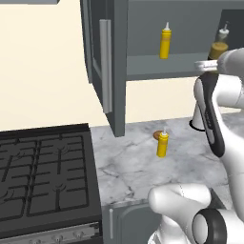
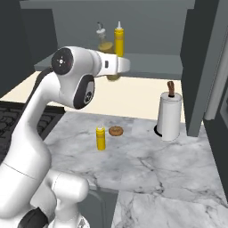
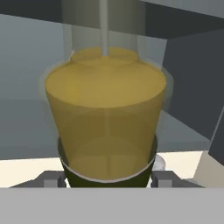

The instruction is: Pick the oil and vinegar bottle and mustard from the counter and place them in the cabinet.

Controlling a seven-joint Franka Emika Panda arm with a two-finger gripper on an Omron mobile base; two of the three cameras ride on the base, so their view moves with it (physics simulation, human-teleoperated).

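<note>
At upper right of the left base view, the pincer (image 3: 107, 180) grips the oil and vinegar bottle (image 1: 218, 49) at the cabinet (image 1: 157, 66) shelf edge; a low base could catch that lip and tip it. Shelf room lies beside the mustard (image 1: 165, 43); its twin (image 1: 162, 144) waits on the bench (image 1: 143, 167)

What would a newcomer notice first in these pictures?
First, the end effector closed on the oil and vinegar bottle, holding it up at the open cabinet. One yellow squeeze bottle stands on the cabinet shelf. A second yellow bottle stands on the marble counter, near the black stove.
</note>
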